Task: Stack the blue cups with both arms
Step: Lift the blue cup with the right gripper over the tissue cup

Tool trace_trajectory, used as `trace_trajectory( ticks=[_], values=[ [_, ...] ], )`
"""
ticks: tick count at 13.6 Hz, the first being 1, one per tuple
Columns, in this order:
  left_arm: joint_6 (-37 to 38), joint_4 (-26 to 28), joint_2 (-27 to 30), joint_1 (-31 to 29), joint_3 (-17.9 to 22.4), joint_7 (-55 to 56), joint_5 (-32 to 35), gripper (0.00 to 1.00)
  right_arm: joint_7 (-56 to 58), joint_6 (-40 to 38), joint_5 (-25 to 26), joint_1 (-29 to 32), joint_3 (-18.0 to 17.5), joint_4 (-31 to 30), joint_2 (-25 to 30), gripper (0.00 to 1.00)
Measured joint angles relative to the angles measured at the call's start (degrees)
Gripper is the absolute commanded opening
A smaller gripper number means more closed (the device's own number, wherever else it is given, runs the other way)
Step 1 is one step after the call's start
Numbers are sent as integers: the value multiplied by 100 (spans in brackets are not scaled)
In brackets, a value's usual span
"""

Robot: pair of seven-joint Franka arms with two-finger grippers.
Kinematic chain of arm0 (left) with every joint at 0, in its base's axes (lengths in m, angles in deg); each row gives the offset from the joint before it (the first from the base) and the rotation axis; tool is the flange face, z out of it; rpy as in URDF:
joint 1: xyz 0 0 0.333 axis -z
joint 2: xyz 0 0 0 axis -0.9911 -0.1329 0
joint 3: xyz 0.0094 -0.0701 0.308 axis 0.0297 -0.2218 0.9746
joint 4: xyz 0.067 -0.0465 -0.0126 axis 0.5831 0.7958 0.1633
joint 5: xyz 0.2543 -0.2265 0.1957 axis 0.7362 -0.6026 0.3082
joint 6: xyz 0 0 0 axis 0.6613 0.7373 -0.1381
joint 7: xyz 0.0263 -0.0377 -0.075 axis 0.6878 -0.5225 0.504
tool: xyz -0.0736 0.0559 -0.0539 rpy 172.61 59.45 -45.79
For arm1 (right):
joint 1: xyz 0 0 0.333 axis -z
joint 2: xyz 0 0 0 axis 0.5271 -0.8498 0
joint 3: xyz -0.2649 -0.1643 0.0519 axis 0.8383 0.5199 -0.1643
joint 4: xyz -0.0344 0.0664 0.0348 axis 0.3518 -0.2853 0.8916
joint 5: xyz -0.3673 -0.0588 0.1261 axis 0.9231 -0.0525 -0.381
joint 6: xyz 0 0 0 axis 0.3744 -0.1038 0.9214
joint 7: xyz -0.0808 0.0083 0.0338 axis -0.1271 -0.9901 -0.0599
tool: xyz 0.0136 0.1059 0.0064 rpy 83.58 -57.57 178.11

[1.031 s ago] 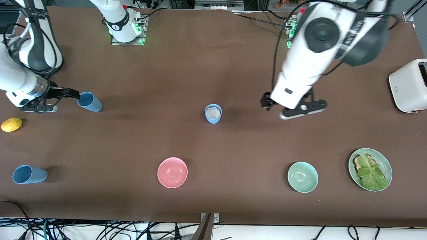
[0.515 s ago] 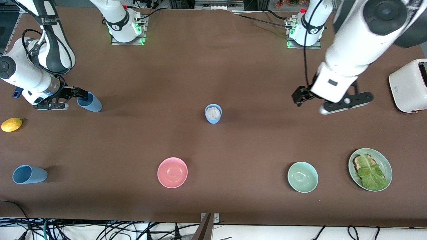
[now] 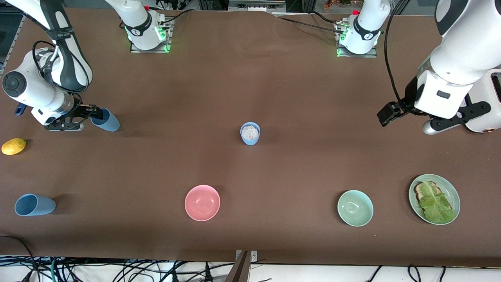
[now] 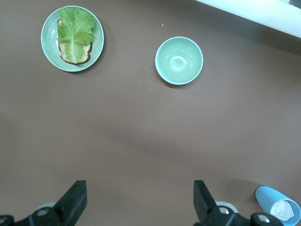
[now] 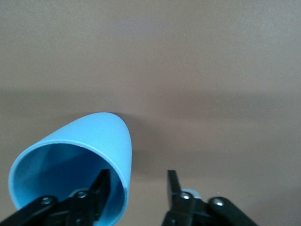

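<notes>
The left gripper [image 3: 407, 117], fingers spread and empty, has swung away toward three o'clock, near the toaster [image 3: 491, 102]. The right gripper [image 3: 93, 114], at nine o'clock, straddles a blue cup's [image 3: 106, 120] rim, not yet pinching; the pickup looks imminent.

Brown matte table [image 3: 250, 78] fills nearly whole front view, evenly lit, soft shadows beside objects. Along edge nearest front camera: pale floor strip with tangle of black cables [image 3: 117, 270] (one green among them). Dark metal bracket [image 3: 243, 266] at middle of that edge. At top edge, aluminium frame rail [image 3: 483, 13] toward left arm's end, dark clutter above table edge.
</notes>
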Motion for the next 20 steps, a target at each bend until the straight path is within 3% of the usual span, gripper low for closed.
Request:
trace_trajectory(
  ticks=[5, 9, 11, 16, 20],
  values=[
    [-5, 7, 0, -275, 3, -1033, 0, 100, 5, 14, 0, -4, -3, 18, 22, 0],
    [-14, 2, 19, -536, 7, -1260, 0, 100, 14, -16, 1, -6, -24, 138, 139, 0],
    [-14, 2, 32, -712, 8, -1312, 0, 100, 14, -607, 1, -13, -141, 412, 327, 0],
    [-14, 2, 57, -1004, 7, -1956, -35, 100, -536, -2950, -7, -42, -835, 2018, 612, 0],
    [10, 13, 160, -1239, 45, -2592, -230, 100, -1644, -3601, -362, -60, -1538, 2586, 608, 0]
  ],
)
